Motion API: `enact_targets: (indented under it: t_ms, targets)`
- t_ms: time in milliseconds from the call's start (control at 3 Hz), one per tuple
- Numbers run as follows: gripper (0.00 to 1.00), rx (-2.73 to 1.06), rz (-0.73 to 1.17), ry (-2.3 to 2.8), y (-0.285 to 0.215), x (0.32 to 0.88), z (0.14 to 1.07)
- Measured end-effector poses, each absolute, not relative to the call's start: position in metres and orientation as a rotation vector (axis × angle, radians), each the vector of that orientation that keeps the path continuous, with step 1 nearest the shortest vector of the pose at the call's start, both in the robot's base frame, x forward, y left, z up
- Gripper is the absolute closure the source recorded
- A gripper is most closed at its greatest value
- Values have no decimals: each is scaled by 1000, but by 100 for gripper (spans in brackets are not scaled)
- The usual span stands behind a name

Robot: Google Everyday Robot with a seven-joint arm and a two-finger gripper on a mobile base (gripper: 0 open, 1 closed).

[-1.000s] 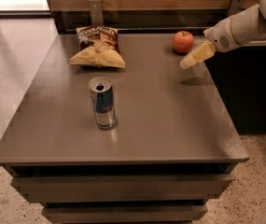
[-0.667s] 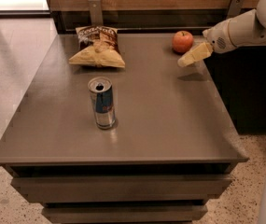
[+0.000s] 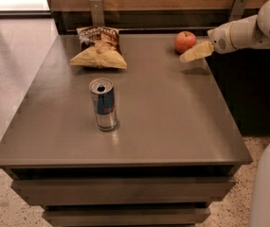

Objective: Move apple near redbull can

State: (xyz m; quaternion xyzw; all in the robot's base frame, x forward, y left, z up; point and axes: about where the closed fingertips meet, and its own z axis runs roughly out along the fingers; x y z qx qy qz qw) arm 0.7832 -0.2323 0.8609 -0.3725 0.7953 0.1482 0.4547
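The apple (image 3: 185,41), round and red-orange, sits on the grey table (image 3: 172,117) near its far right edge. The redbull can (image 3: 103,104), slim, blue and silver with an open top, stands upright left of the table's middle, well apart from the apple. My gripper (image 3: 191,55) reaches in from the right on a white arm. Its yellowish fingers point left and down, just right of and below the apple, a little above the tabletop and holding nothing.
A yellow-brown crinkled chip bag (image 3: 99,48) lies at the far left of the table. A wooden wall panel with metal brackets (image 3: 96,11) runs behind the table. The table's front edge has drawers below. The white robot body (image 3: 269,188) fills the lower right corner.
The gripper has moved slightly toward the apple. The apple, can and chip bag have not moved.
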Motion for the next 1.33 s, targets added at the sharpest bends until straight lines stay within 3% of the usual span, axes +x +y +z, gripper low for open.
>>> enact_targets:
  t_ms: [1333]
  targets:
    - [0,-893,456,1923,-218,818,853]
